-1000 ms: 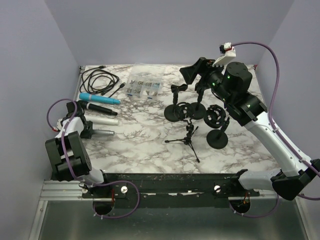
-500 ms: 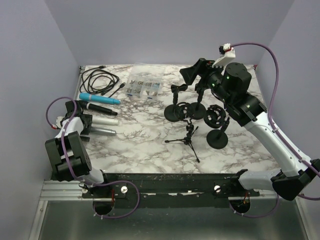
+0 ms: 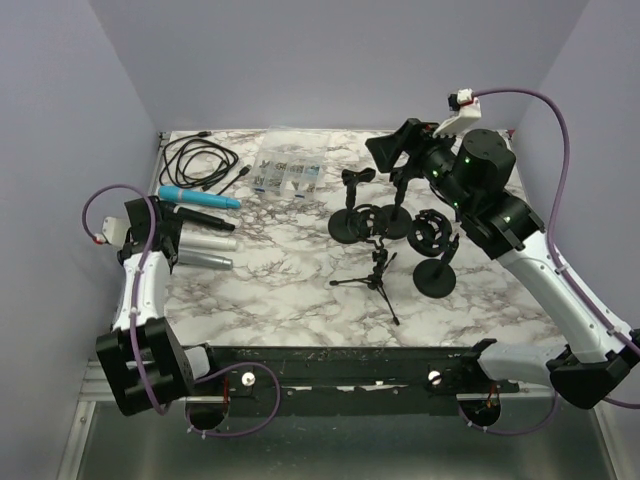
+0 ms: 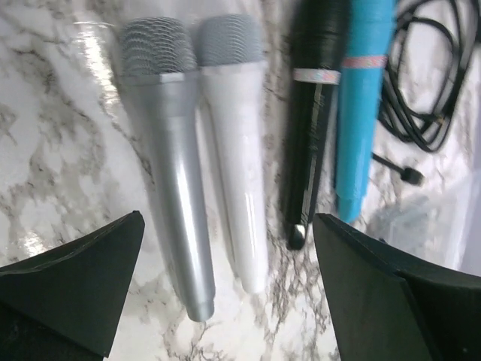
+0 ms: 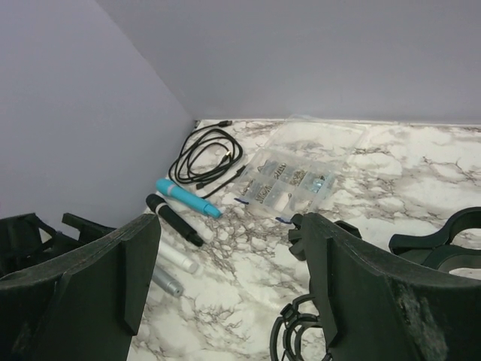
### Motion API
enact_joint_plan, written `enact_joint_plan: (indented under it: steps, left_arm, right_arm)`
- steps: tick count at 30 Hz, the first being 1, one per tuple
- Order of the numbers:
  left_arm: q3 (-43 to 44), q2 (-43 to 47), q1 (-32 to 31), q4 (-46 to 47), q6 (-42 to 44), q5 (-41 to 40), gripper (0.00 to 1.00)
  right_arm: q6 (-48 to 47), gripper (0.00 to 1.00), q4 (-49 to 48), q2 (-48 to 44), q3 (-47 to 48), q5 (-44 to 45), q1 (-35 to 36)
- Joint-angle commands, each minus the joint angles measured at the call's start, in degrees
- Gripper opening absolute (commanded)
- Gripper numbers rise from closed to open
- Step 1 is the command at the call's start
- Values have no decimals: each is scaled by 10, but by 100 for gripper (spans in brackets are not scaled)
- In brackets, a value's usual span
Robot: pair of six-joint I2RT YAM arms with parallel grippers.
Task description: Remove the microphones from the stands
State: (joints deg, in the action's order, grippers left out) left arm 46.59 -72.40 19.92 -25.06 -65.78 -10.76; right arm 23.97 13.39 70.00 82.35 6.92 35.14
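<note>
On the left of the top view, the left gripper (image 4: 227, 216) hangs with its fingers spread wide over a silver microphone (image 4: 169, 165) and a white microphone (image 4: 237, 150). They lie flat, side by side, on the marble table (image 3: 290, 290), with a black microphone (image 4: 312, 113) and a blue microphone (image 4: 364, 98) next in the row. At centre frame a small tripod stand (image 3: 375, 275) sits just beside black round-base stands (image 3: 435, 278), well apart from the four microphones. Over the stands at upper right the right gripper (image 5: 225, 222) is raised, fingers likewise parted, while a clear parts box (image 3: 288, 172) and a coiled black cable (image 3: 200, 160) lie near the far wall.
</note>
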Motion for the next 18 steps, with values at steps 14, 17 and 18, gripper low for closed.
enact_joint_plan:
  steps: [14,17,18]
  left_arm:
    - [-27,282,-312,309,374,78,97]
    - [-30,328,-347,338,398,144,97]
    - [-30,341,-353,347,401,173,97]
  right_arm:
    - [-38,86,86,-160,-98,97,0]
    - [-44,87,103,-197,-120,106,0]
    - [-47,87,108,-213,-128,108,0]
